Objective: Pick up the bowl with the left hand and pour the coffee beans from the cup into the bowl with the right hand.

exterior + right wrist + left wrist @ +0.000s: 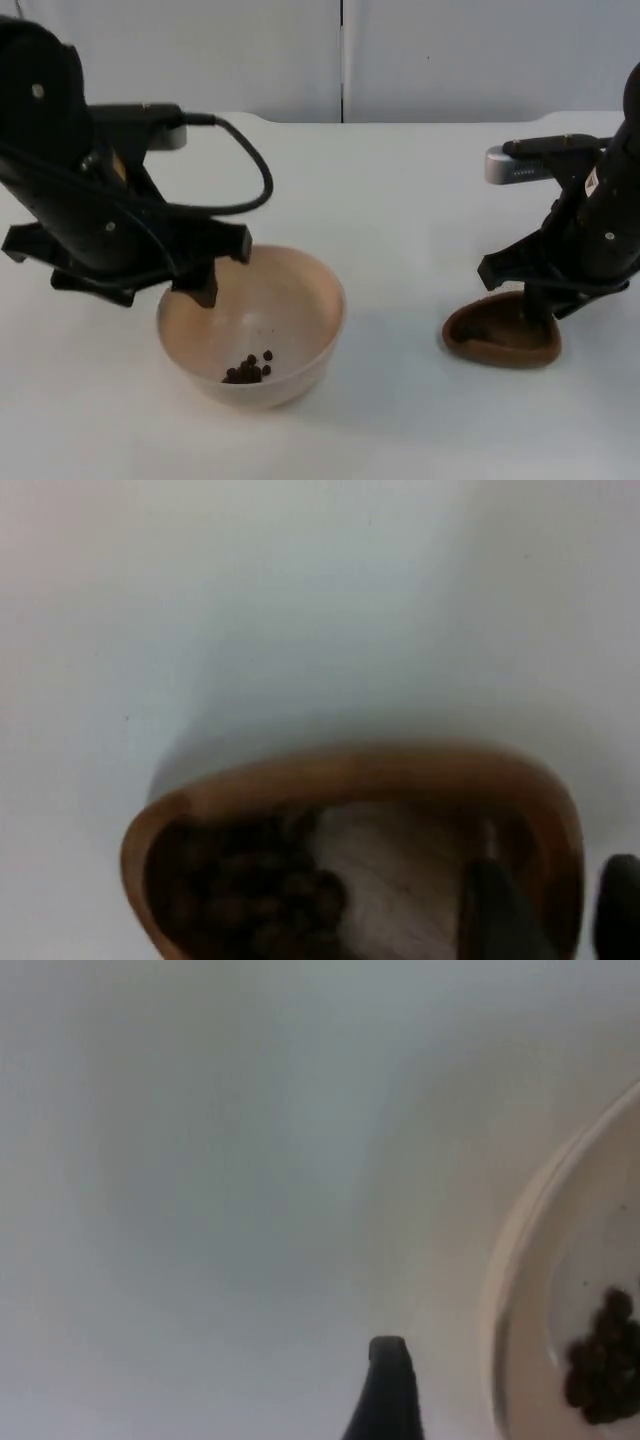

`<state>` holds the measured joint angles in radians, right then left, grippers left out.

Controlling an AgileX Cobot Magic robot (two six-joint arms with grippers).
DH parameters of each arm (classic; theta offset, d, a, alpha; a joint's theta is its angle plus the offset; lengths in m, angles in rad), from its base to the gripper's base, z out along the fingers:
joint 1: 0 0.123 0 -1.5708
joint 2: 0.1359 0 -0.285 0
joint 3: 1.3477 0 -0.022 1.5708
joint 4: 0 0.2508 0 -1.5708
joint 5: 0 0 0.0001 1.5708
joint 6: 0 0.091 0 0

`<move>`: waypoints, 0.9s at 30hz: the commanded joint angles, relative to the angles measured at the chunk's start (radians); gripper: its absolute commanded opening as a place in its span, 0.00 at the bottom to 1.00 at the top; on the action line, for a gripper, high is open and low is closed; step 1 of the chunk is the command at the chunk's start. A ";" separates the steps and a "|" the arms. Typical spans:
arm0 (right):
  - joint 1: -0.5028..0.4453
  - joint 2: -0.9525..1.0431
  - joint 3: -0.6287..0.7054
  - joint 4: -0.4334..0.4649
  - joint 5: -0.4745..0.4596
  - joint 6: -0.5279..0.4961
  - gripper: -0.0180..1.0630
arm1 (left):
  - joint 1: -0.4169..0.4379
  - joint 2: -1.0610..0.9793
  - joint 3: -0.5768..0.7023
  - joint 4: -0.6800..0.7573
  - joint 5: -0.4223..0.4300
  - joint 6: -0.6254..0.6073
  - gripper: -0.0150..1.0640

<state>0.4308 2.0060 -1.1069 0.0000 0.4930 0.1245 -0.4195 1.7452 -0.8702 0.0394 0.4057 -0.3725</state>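
White bench [400, 190] carries two things. Pale bowl [300, 300] stands upright toward bench's left half, near front edge; small heap of dark coffee beans [248, 370] in its bottom. Brown wooden cup [500, 340] sits toward right side, well apart from bowl, roughly level with it; in right wrist view, dark beans lie inside it. Bench's far edge meets grey wall [400, 50].
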 commanded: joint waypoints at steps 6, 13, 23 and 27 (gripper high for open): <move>-0.004 -0.063 0.002 0.000 -0.012 -0.004 0.67 | 0.003 -0.243 -0.001 0.006 0.035 0.027 0.61; -0.004 -0.201 0.002 0.000 0.010 -0.004 0.72 | 0.003 -0.463 -0.001 0.006 0.062 0.039 0.61; 0.000 -0.593 0.002 0.000 0.096 -0.016 0.72 | 0.003 -0.880 -0.001 0.004 0.117 0.123 0.61; 0.000 -0.728 0.002 0.000 0.130 -0.040 0.72 | 0.003 -0.980 -0.001 0.004 0.168 0.151 0.61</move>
<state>0.4308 1.3419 -1.1069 0.0000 0.5963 0.1053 -0.4195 0.8155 -0.8686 0.0401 0.5397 -0.2425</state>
